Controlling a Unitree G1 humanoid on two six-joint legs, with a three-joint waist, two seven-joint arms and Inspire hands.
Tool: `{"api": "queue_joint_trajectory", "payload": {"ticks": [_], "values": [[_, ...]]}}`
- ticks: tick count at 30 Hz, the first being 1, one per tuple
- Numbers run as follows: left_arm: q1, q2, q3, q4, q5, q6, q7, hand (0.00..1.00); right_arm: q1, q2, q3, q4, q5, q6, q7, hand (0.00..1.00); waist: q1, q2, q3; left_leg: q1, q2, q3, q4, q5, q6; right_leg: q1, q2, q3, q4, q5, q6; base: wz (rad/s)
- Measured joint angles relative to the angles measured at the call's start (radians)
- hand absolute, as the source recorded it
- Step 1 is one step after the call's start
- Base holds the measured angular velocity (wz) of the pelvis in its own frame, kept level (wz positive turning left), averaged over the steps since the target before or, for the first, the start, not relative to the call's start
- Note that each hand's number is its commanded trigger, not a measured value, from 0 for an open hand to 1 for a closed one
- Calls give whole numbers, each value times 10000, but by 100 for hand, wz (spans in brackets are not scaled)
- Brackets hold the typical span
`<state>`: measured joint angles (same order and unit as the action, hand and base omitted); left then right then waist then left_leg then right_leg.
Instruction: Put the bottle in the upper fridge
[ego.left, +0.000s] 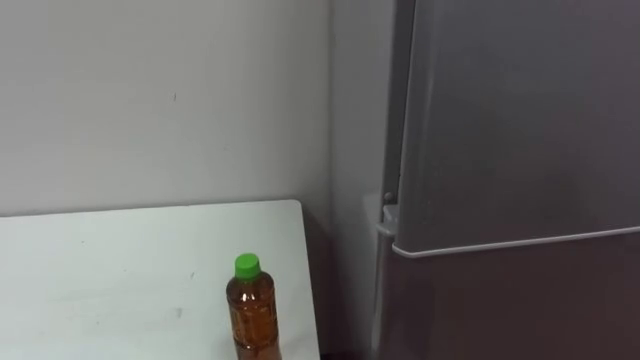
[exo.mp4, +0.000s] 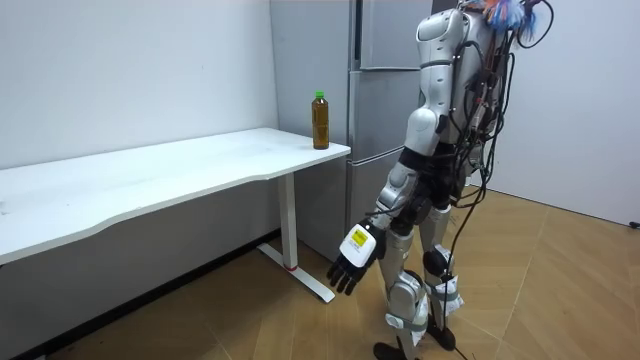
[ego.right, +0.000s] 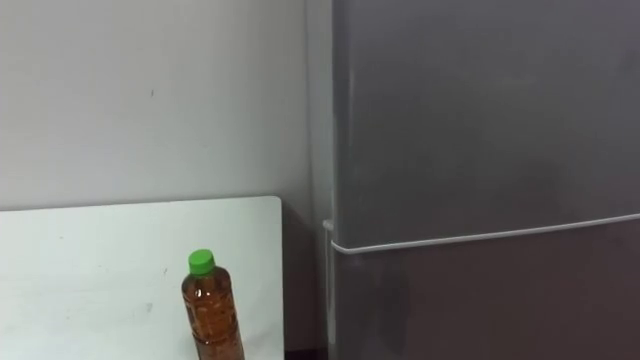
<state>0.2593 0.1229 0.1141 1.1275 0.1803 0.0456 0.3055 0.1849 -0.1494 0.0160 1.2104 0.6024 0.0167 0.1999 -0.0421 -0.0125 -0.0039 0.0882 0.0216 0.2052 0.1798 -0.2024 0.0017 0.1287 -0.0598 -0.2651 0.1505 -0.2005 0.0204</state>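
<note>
Bottle (ego.left: 252, 310) upright on the bench (ego.left: 120, 270), beside the closed fridge (ego.left: 520, 130).
The green-capped bottle of brown liquid stands at the bench's corner nearest the fridge. The robot stands facing the fridge, its left hand (exo.mp4: 352, 262) hanging low, fingers loosely spread and holding nothing.

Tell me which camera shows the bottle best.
The room view: the whole bottle stands upright, top to base, at the corner of the white table beside the fridge. Both eye views catch its upper part; the picture's lower edge cuts off its base.
</note>
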Motion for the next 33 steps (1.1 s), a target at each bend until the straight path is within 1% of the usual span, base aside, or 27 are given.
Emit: {"api": "queue_joint_trajectory", "payload": {"ticks": [1,4,6,7,9,13,15,17,18,20,22,24,25,26,27,28,30,31,33], "values": [[25,-1,29,4,-154,2,12,0,6,1,-2,0,67,29,0,0,8,-1,0,9,1,-3,0,0,0,7,0,3,2,0,0,0],[81,-3,245,-30,-1062,75,120,0,36,-1,-52,-11,171,120,-5,0,55,5,-2,18,4,-33,10,-3,-4,29,-1,17,3,0,-1,0],[87,0,788,-86,-1974,98,225,0,40,-4,-218,1,149,286,-3,0,134,10,3,68,4,-15,13,-3,-3,110,-4,24,0,0,-1,0],[73,0,900,-93,-2143,93,295,0,46,-4,-250,1,140,285,-1,0,164,16,4,85,3,-8,6,-4,-4,135,-5,33,-1,0,0,0],[43,-8,1188,-261,-2770,-23,541,0,60,-3,-387,2,-5,276,32,0,207,50,6,101,5,-32,4,-4,-4,144,-4,48,1,-1,-1,0],[66,-1,1222,-749,-3836,-210,783,0,104,-76,-416,-51,-72,250,38,0,230,191,-1,99,10,-38,77,-17,6,135,-2,12,15,0,-2,0],[59,5,1312,-1098,-4372,-457,829,0,161,-94,-585,-110,-175,202,15,0,246,316,-8,108,13,-39,78,-17,6,132,-1,17,25,0,-3,0],[51,19,1440,-1391,-4603,-584,928,0,207,-103,-733,-123,-200,145,-17,0,254,410,-19,121,10,-40,73,-18,5,139,0,17,32,0,-2,0],[52,20,1477,-1479,-4672,-755,1063,0,232,-116,-805,-131,-230,98,-52,0,278,474,-10,130,8,-37,63,-17,5,142,-1,19,32,0,-2,0],[18,28,1499,-1685,-4884,-925,1255,0,287,-116,-822,-161,-239,-20,-88,0,251,527,-1,122,7,-36,62,-16,4,141,-1,14,26,0,-3,0],[68,26,1494,-2040,-5086,-1011,1358,0,364,-114,-819,-272,-233,-80,-137,0,250,531,0,118,7,-36,63,-17,3,138,-3,4,22,0,-2,0],[91,25,1493,-2467,-5366,-1242,1567,0,430,-117,-831,-335,-190,-171,-145,0,253,504,-3,122,5,-44,59,-25,-2,129,-9,-7,23,-1,0,0],[106,24,1511,-2601,-5431,-1283,1641,0,439,-115,-858,-335,-192,-183,-146,0,257,505,-3,123,6,-44,59,-28,-3,126,-9,-3,24,-1,0,0],[174,17,1561,-3001,-5495,-1353,1845,0,475,-114,-883,-362,-221,-223,-168,0,259,499,-4,123,6,-43,59,-36,-5,119,-8,4,33,-2,0,0],[192,19,1600,-3477,-5759,-1482,2159,0,521,-115,-887,-375,-250,-299,-200,0,281,487,-7,124,7,-40,50,-38,-6,112,-4,20,35,-3,2,0],[186,22,1602,-3683,-5873,-1604,2346,0,511,-115,-888,-378,-282,-332,-228,0,284,476,-11,126,5,-40,46,-37,-6,107,-4,25,37,-3,2,0],[132,32,1596,-4267,-6095,-2132,2861,0,548,-117,-888,-380,-459,-443,-239,0,339,475,-11,182,9,19,1,-35,-8,98,9,121,49,-3,1,-10],[130,32,1595,-4446,-6130,-2190,2958,0,548,-115,-886,-381,-506,-478,-239,0,365,472,-13,216,10,34,-13,-36,-8,102,13,147,53,-3,1,-13],[70,33,1585,-4937,-6145,-2475,3260,0,558,-110,-875,-387,-597,-515,-241,0,423,426,-20,299,2,60,-72,-36,-8,135,11,170,59,-3,1,-7]]}}
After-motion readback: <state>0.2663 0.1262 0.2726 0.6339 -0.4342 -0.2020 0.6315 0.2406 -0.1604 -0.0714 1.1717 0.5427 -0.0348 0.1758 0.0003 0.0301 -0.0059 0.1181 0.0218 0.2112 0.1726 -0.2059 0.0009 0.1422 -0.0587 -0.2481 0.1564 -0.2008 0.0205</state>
